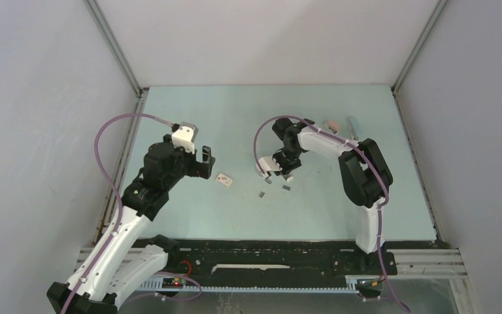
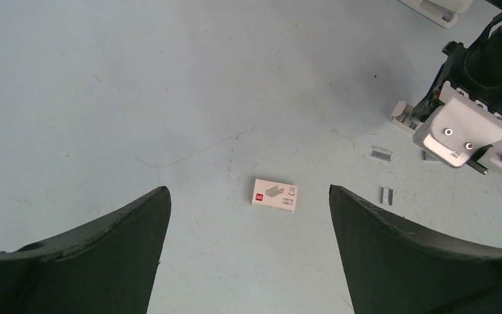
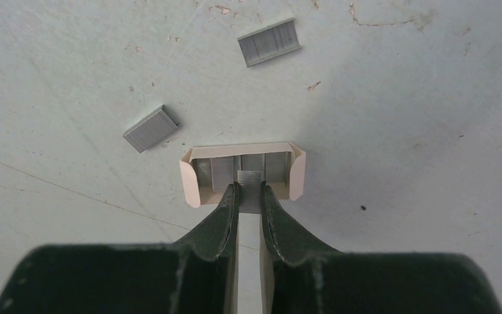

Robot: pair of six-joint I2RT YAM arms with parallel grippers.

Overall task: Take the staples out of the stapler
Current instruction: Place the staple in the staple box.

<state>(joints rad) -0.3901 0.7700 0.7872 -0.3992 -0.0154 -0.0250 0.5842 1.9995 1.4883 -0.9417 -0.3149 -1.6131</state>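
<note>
Unloading looks partly done: three loose strips of staples (image 3: 268,42) lie on the tabletop (image 3: 399,131) at eleven and twelve o'clock from the open staple box, the right gripper (image 3: 250,190) pinches a fourth strip (image 3: 250,178) in its tray, and the left gripper (image 2: 248,190) hangs spread wide, holding nothing.

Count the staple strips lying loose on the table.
3 loose on the table: one strip farthest from the staple box, two others nearer it. A fourth strip is pinched in the right gripper at the open staple box; more may be hidden inside.
</note>
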